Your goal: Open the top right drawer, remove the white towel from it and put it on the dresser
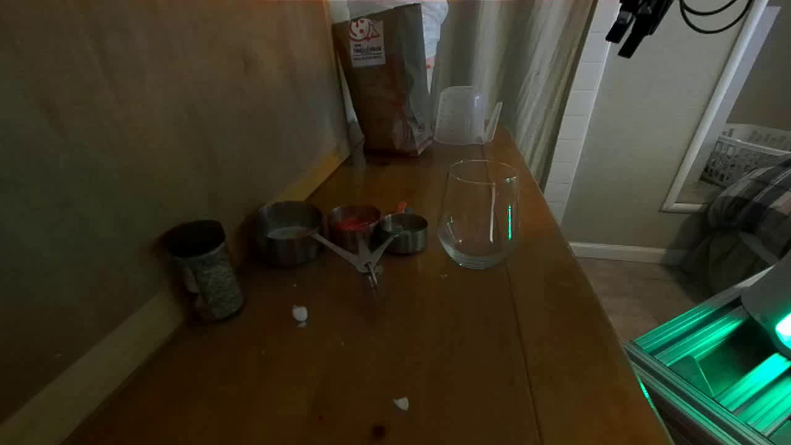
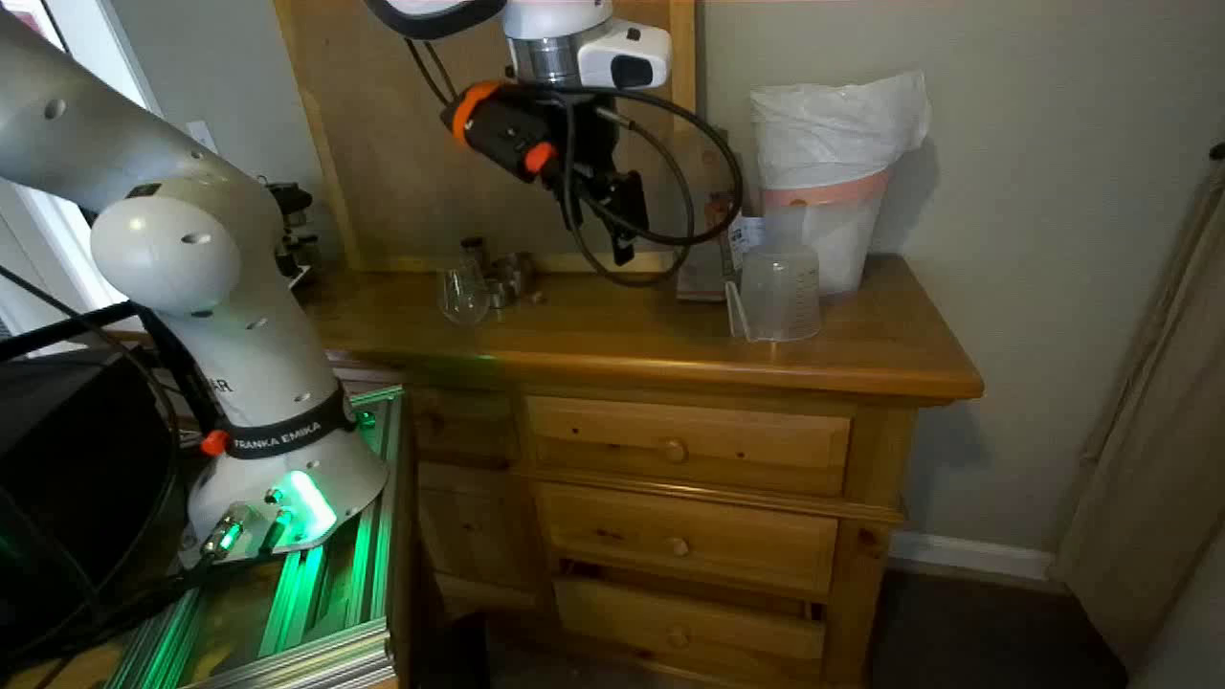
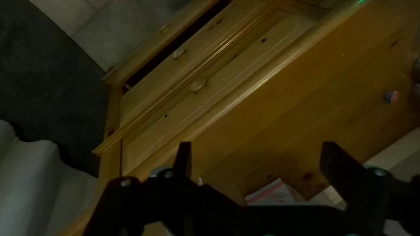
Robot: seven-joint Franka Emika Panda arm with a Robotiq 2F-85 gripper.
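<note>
My jaws spread, empty; top drawer (image 2: 706, 442), lower centre of an ext. view, prob. stiff, I'd pinch its knob (image 2: 676, 450); towel unseen, prob. soft

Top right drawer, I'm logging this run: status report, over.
Gripper open, nothing held. Drawer shut. Towel not in view. Nothing seen blocking the knob.
</note>
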